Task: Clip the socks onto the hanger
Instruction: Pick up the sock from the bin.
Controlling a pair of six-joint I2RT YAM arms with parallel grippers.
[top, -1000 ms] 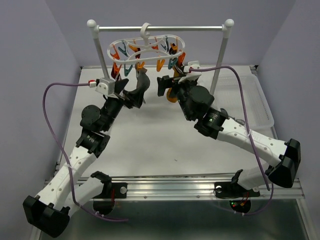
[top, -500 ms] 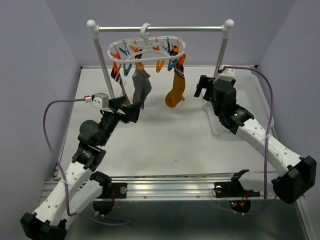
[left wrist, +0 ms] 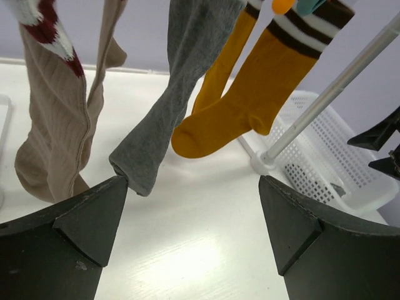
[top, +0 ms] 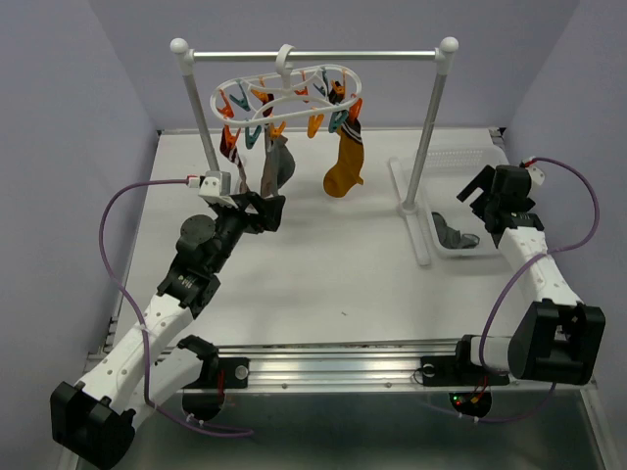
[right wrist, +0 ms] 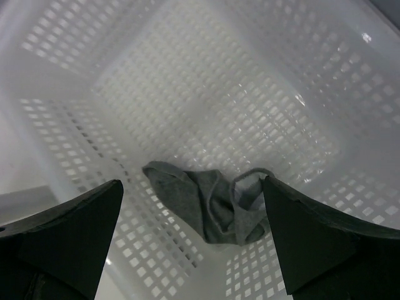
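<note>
Hanging at twelve o'clock in the top view, the silver rail on white posts [top: 313, 56] is seen carrying the white plastic oval hanger with orange and teal clips [top: 286, 69], and progress can be read straight off it. At three o'clock the white perforated plastic basket [top: 441, 155] is found, well apart from the hanger.

Several socks are already clipped up. In the left wrist view, a tan ribbed sock with a red and white cuff [left wrist: 56, 125] is seen at nine o'clock and a plain grey sock [left wrist: 175, 87] at the centre. Two mustard-orange socks with dark and white striped cuffs [left wrist: 250, 100] are seen at one o'clock.

One crumpled grey sock [right wrist: 209, 200] is shown lying on the basket floor, unclipped; no other loose sock can be made out. The task is judged mostly done, with that one to be fetched and pegged.

The right gripper [right wrist: 192, 182] is held over the basket, fingers spread wide either side of the sock, nothing pinched. The left gripper [left wrist: 192, 181] is parked at six o'clock below the hung socks, likewise spread and empty.
</note>
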